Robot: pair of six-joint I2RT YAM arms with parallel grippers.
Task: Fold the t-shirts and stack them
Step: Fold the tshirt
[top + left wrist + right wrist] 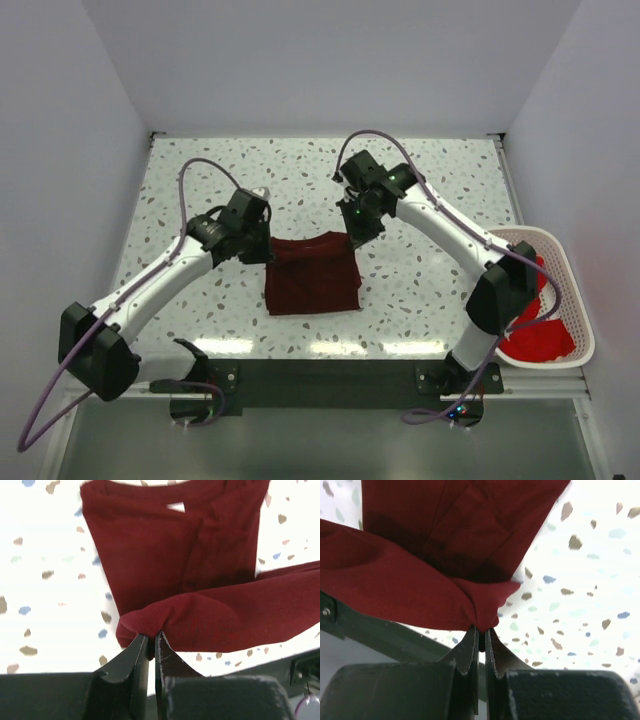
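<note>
1. The left end effector (pixel 264 243) sits at the far left corner of the maroon t-shirt (pixel 312 275). From above, its fingers are lost under the black wrist body. In the left wrist view the left end effector (pixel 151 640) is nipped together on a bunched fold of the cloth, with only a sliver of gap between the tips.
2. The maroon t-shirt lies near the middle of the speckled table (pixel 420 190), roughly between the two arms. Its far edge is strung between the two end effectors. In the left wrist view the maroon t-shirt (pixel 165 555) has a raised band of cloth crossing over a flat lower layer. A small white neck label (pixel 176 507) peeks out near the top, and the collar is cut off by the frame.
3. The right end effector (pixel 352 238) meets the far right corner. Up close, the right end effector (pixel 481 632) is pressed tight on a gathered point of the maroon t-shirt (pixel 445 530), which droops to the left.
4. At the table's right edge sits a white mesh basket (pixel 585 330) holding crumpled red t-shirts (pixel 540 340), partly hidden by the right arm. I cannot tell how many there are.
</note>
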